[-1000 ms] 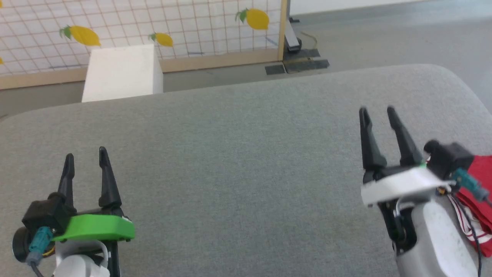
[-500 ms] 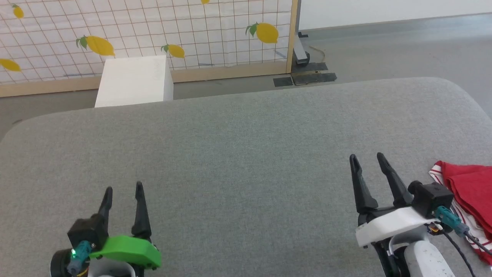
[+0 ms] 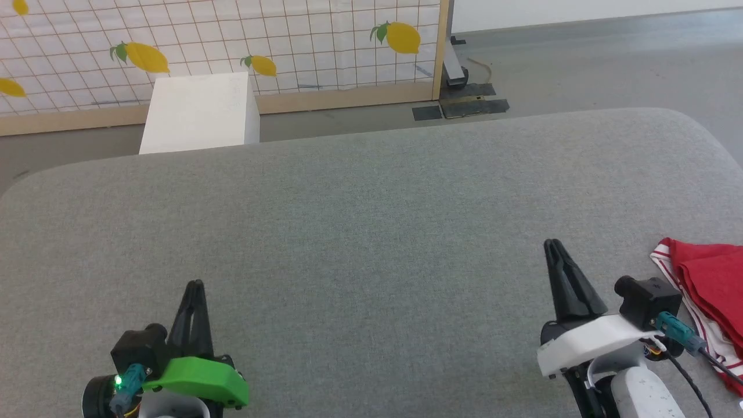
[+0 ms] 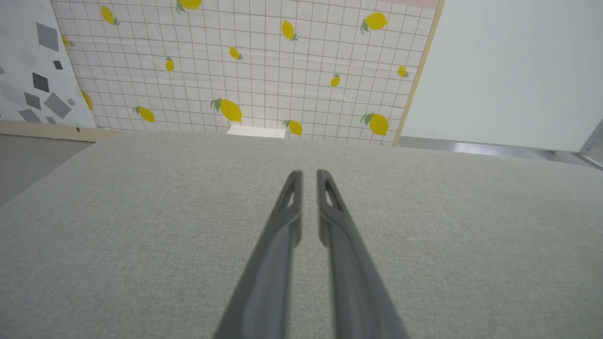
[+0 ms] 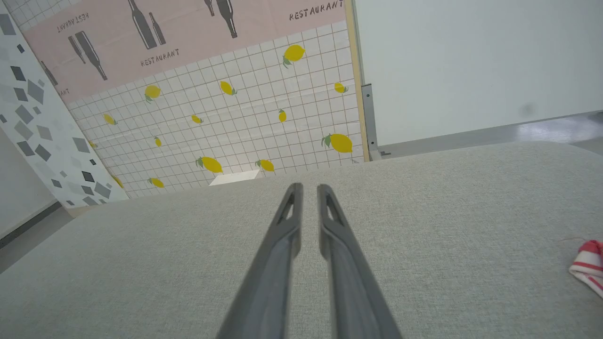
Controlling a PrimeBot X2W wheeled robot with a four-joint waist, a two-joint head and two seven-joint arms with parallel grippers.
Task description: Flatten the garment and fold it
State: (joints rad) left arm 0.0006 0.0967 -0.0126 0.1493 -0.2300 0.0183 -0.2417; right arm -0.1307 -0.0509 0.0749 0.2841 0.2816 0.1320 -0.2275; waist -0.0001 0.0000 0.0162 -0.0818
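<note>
The garment lies folded in layers at the right edge of the grey padded table, red with red-and-white striped trim; the right wrist view catches a striped corner of the garment at its right edge. My right gripper hovers just left of it, apart from the cloth, fingers drawn together with nothing between them. In its own view the right gripper points over bare table. My left gripper sits at the lower left, far from the garment, also shut and holding nothing. Only a thin slit separates the fingers of the left gripper.
A white box stands on the floor beyond the table's far edge. Behind it rises a tiled screen with lemon prints in a wooden frame. Grey floor lies to the far right.
Both grippers have closed from wide open to fingers together, holding nothing. The head camera's picture has shifted, and both arms now sit lower in it.
</note>
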